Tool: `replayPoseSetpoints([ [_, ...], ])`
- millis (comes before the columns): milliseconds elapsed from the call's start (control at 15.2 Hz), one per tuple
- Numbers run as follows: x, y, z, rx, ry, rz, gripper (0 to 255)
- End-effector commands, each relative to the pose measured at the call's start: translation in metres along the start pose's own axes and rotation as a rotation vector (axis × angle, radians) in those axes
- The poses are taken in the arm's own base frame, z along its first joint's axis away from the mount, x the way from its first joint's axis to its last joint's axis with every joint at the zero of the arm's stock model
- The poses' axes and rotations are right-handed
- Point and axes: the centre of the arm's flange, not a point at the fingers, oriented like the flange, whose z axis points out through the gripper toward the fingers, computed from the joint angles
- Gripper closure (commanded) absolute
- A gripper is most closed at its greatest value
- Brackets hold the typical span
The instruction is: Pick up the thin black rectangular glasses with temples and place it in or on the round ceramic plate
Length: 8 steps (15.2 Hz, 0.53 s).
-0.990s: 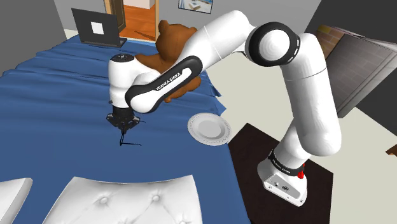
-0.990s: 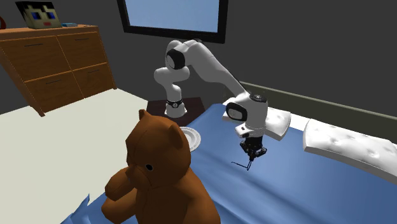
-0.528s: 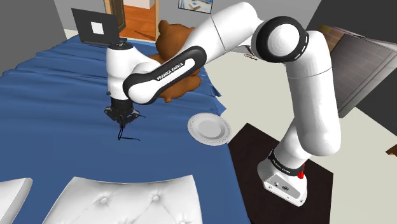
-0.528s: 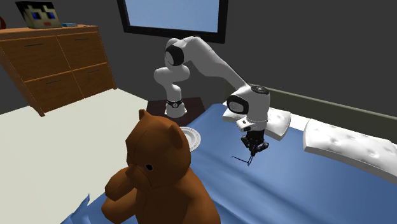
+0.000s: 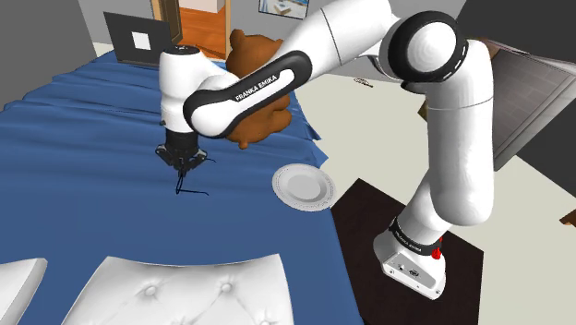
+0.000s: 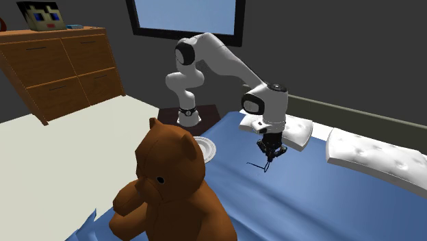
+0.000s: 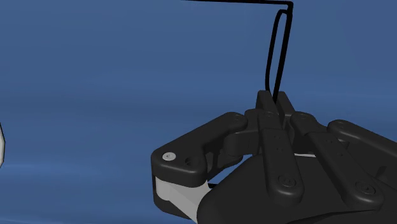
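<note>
1. The glasses are a thin black wire frame. You see them pinched in the gripper, whose jaws are closed down on one narrow lens loop.
2. Position: they hang over the blue bed cover, well apart from the plate. You cannot tell whether their lowest end touches the cover.
3. Orientation: the clasped loop runs straight out from the fingertips, pointing down toward the cover. At its far end a thin bar turns off at a right angle; in the shoulder view that bar lies level and points to that view's right.
4. Writing: you can read "FRANKA EMIKA" in white on the dark band of the forearm. The print on the stand is too small to read.
5. The white round plate lies near the bed's edge, on the side toward the stand.
6. Surroundings: a brown teddy bear and an open laptop sit at the far end of the bed, and white pillows at the near end.
</note>
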Motion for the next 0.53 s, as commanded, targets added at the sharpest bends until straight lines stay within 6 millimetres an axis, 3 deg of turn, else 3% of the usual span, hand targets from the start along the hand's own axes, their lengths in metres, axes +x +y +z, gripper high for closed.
replayPoseSetpoints([
  [0,0.005,0.022,-0.006,0.000,0.000,0.000,255],
  [462,0.023,0.112,-0.020,0.000,0.000,0.000,255],
])
